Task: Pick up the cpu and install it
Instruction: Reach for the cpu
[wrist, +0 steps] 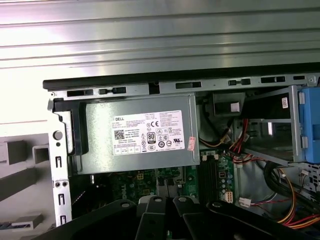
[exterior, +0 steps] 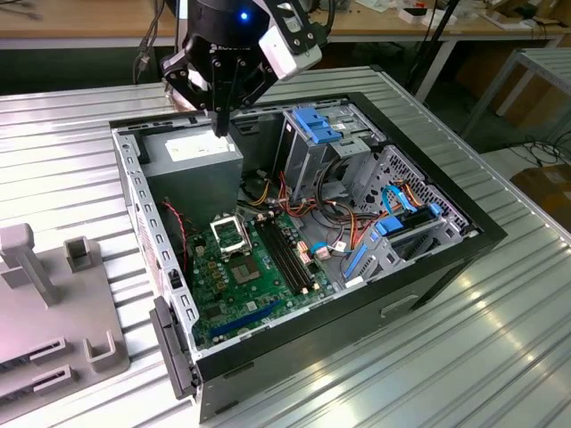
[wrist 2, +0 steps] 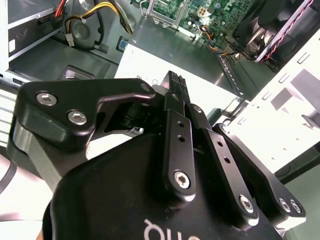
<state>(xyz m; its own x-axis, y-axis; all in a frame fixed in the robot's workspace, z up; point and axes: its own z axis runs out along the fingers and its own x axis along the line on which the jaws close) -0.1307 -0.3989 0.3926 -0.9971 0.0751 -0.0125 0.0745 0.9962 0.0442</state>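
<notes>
Power supply (wrist: 135,135) lies under my clenched gripper (exterior: 221,127); exterior view gives also the socket frame (exterior: 229,234).

The ribbed counter (exterior: 500,357) is bright glossy metal; the power supply (wrist: 97,145) dull grey sheet metal with a white paper label (wrist: 150,132); the hand (wrist 2: 174,82) smooth matt black, its screws (wrist 2: 181,179) shiny.
</notes>
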